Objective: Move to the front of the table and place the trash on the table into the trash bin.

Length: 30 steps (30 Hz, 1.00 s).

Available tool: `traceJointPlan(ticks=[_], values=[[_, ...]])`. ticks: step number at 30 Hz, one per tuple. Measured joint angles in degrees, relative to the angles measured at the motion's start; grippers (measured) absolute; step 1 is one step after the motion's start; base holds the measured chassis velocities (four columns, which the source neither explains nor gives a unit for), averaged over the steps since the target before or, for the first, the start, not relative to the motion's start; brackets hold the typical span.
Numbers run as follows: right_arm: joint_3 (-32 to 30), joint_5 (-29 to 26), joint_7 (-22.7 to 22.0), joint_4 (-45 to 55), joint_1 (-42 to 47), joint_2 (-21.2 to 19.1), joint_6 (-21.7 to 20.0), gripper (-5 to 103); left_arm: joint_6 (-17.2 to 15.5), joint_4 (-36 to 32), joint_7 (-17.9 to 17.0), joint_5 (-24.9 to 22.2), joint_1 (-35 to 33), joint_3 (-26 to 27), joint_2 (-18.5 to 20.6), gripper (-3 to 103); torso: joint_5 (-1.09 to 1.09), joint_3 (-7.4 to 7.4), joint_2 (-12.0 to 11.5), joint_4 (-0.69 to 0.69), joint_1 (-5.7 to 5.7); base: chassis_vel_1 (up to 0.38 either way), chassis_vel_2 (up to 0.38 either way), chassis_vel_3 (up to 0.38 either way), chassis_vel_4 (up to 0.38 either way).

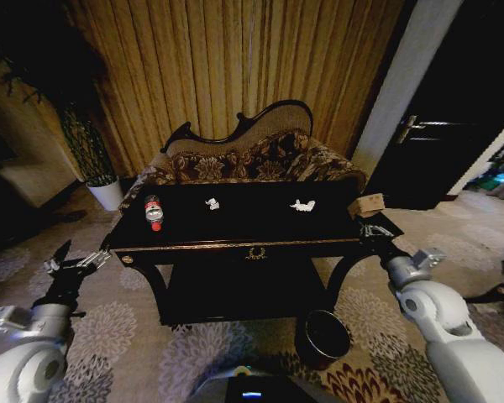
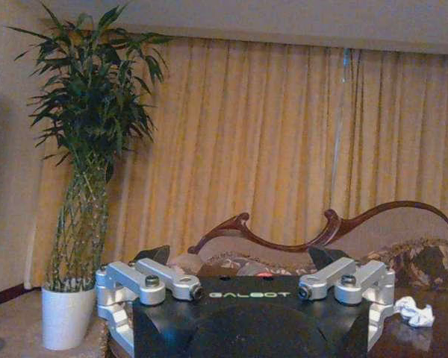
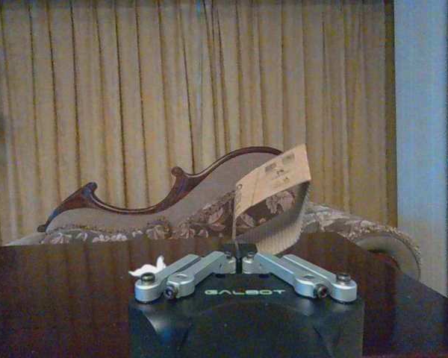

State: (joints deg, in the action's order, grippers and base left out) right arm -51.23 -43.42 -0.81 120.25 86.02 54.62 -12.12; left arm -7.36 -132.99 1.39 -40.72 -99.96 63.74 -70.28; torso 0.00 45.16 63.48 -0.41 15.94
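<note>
Robot at the front of the table (image 1: 235, 243), both arms low at its front corners. The left gripper (image 1: 76, 262) hovers just off the table's left front corner, fingers spread wide apart. The right gripper (image 1: 375, 229) sits at the right front corner, fingers drawn together on the thin edge of a small cardboard box (image 1: 366, 204). The bottle (image 1: 154, 211) lies on the tabletop ahead and inboard of the left gripper. One paper scrap (image 1: 212, 203) lies farther inboard, near the middle. A second paper scrap (image 1: 302, 205) lies ahead and inboard of the right gripper. The trash bin (image 1: 322, 337) stands on the carpet, below and inboard of the right gripper.

Handling, as judged: the scraps are feather-light and soft, best pinched across the crumpled bulk. The bottle looks light, smooth and prone to roll; grip it across mid-body.
</note>
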Motion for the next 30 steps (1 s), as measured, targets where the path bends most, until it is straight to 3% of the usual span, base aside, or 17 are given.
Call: traceJointPlan(ticks=[30], values=[[2.08,2.24,0.11,-0.75,1.01,2.41,1.45,0,0.54,0.12,0.04,0.09,0.01,-0.49,0.26,100,0.00,0.00,0.00,0.00,0.00,0.073,-0.070,-0.072,0.075]])
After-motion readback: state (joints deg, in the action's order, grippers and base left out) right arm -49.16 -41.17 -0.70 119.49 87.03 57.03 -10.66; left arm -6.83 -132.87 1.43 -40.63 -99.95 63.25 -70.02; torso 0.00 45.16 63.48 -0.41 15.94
